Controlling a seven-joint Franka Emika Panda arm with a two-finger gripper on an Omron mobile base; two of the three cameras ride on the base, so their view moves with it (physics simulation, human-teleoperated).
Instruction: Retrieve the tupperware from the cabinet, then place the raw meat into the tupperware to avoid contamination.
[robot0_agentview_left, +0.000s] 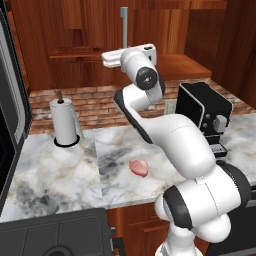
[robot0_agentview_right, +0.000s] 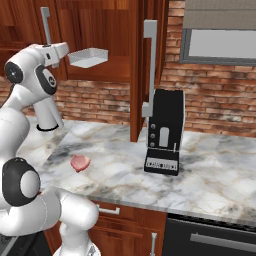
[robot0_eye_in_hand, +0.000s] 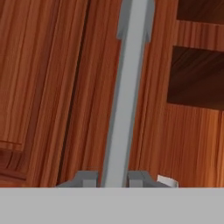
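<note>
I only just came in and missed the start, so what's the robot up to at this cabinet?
The arm is raised to the cabinet, with its gripper at a silver bar handle; the handle runs up between the fingertips, though I cannot tell if they are clamped on it. In the right base view one door stands open and the tupperware sits inside on a shelf. The raw meat lies on the marble counter, untouched.
</note>
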